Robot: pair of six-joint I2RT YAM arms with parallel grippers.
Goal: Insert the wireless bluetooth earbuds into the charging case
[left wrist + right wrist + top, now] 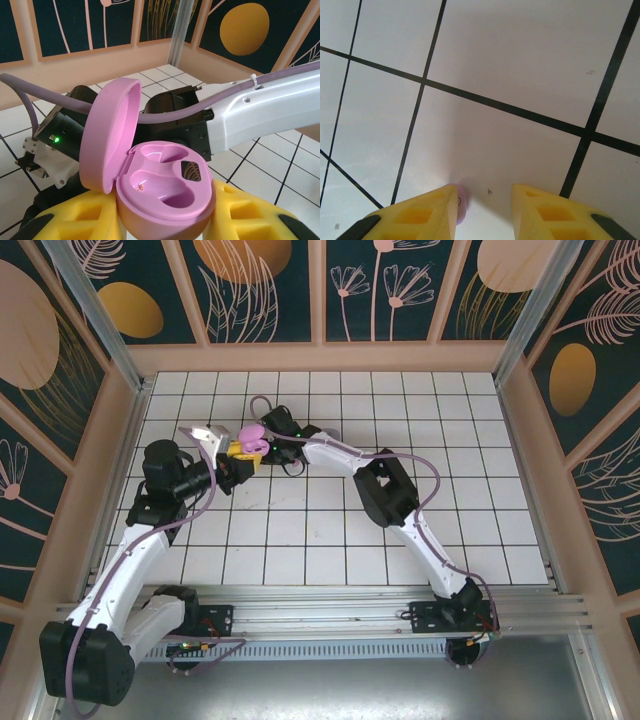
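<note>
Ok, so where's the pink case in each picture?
Top view: the pink case is left of the middle, where the two arms meet.
Left wrist view: the pink case sits low in the middle, open, pinched between yellow jaws.
Right wrist view: white tiles, and a tiny pink bit by one yellow jaw, too small to name.
Shared landmark: the white table with black grid lines.

One charging case [165,182], one earbud [461,202], two arms [140,550] [430,540]
</note>
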